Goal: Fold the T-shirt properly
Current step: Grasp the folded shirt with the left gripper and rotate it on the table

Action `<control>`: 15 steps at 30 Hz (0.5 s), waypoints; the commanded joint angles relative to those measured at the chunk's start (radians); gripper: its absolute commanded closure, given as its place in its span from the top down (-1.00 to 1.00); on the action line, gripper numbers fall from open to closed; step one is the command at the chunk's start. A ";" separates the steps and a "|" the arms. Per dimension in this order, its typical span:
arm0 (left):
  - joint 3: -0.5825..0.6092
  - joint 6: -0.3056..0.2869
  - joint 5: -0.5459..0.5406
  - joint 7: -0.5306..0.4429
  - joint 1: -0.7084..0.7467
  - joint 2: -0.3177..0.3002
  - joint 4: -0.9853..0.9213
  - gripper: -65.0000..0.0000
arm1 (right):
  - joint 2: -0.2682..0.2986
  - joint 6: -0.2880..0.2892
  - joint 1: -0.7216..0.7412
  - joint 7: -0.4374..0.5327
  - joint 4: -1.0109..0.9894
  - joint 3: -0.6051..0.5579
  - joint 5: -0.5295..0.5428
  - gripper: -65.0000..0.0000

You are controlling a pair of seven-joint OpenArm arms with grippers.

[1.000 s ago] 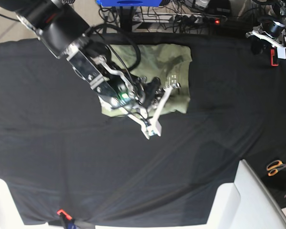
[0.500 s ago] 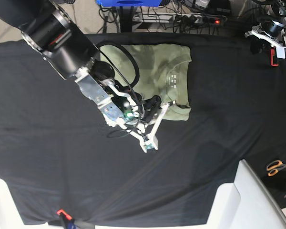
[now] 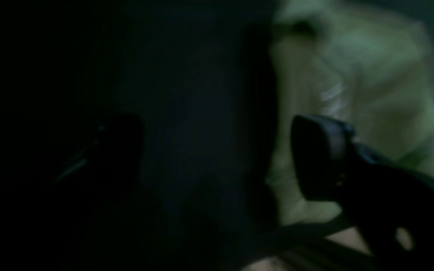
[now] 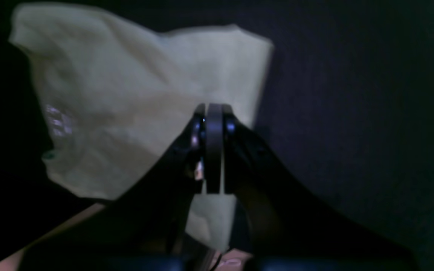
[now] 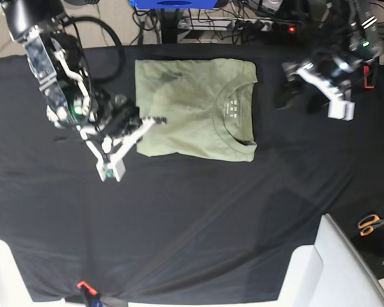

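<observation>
- The pale sage-green cotton T-shirt (image 5: 195,107) lies flat as a near-square folded packet on the black cloth-covered table (image 5: 198,217); its round ribbed collar (image 5: 233,110), with a small white printed label inside, faces up on the packet's side towards the left arm.
- Judged from this, folding looks largely done: no sleeve sticks out and the edges are mostly straight. Whether another fold in half is wanted cannot be told; the packet's near edge bulges slightly at the collar corner and might take a little smoothing.
- The right gripper (image 5: 157,119) sits at the T-shirt's edge opposite the collar, its jaws pressed together; in its wrist view nothing shows between them and no cloth lifts, so it seems to hold nothing.
- The left gripper (image 5: 310,80) hangs over bare black cloth just beyond the collar side, apart from the shirt, jaws spread wide and empty in its blurred, dark wrist view.
- The shirt fabric is soft, matte and lightly creased; the black cloth beneath shows shallow wrinkles.
</observation>
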 commanded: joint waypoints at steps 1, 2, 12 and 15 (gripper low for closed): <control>0.007 -0.008 -0.054 -0.012 0.004 -0.015 -0.006 1.00 | 0.021 0.005 -0.006 0.023 0.016 0.002 0.007 -1.00; 0.035 -0.008 -0.095 -0.012 -0.006 -0.015 -0.029 1.00 | 0.036 0.005 -0.023 0.037 0.016 0.002 0.007 -1.00; 0.279 -0.008 -0.144 -0.017 -0.179 0.013 -0.313 1.00 | 0.081 0.005 -0.097 0.075 0.015 0.005 0.007 -1.00; 0.327 -0.008 -0.144 -0.017 -0.216 0.027 -0.373 1.00 | 0.081 0.005 -0.097 0.075 0.015 0.002 0.007 -1.00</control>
